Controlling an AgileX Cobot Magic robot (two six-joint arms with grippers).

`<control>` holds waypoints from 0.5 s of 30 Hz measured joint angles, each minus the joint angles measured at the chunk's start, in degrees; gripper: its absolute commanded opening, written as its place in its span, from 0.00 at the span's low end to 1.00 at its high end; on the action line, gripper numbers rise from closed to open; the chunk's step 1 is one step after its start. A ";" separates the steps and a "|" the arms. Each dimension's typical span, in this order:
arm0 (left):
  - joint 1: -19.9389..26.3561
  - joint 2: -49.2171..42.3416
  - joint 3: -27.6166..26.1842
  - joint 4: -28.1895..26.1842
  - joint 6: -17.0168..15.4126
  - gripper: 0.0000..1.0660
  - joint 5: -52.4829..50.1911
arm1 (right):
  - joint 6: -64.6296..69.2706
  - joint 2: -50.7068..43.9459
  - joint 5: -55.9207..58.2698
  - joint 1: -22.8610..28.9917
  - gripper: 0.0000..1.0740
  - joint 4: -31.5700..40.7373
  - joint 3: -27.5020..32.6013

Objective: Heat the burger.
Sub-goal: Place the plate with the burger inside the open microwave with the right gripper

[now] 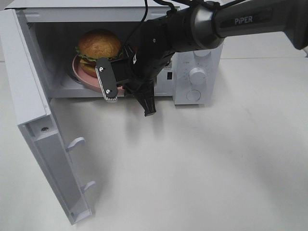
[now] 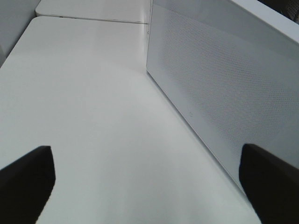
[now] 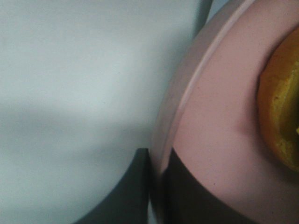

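- The white microwave door (image 1: 41,144) hangs swung wide open at the left.
- The burger (image 1: 98,45) with its glossy golden-brown bun sits on a round pink plate (image 1: 82,72) inside the white microwave oven (image 1: 197,57), just behind the gripper.
- The right black gripper (image 3: 156,196) pinches the plate's near rim between its fingers.
- The left gripper's dark fingertips (image 2: 25,179) are spread apart over the white table (image 2: 93,116), holding nothing.

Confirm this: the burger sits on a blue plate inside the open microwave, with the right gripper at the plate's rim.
Not quite: the plate is pink, not blue, as the exterior high view shows. The burger does sit on it inside the open microwave, with the right gripper at its rim.
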 measured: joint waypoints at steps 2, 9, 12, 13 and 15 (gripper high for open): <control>0.00 0.00 0.00 0.00 0.00 0.94 0.00 | 0.92 1.66 0.86 -0.11 0.00 -0.52 -3.27; 0.00 0.00 0.00 0.00 0.00 0.94 0.00 | 1.38 4.01 1.15 -0.11 0.00 -2.06 -6.76; 0.00 0.00 0.00 0.00 0.00 0.94 0.00 | 1.72 5.10 1.15 -0.11 0.00 -2.12 -8.31; 0.00 0.00 0.00 0.00 0.00 0.94 0.00 | 1.72 5.10 1.15 -0.11 0.00 -2.12 -8.31; 0.00 0.00 0.00 0.00 0.00 0.94 0.00 | 2.01 5.90 1.15 -0.11 0.03 -2.75 -9.57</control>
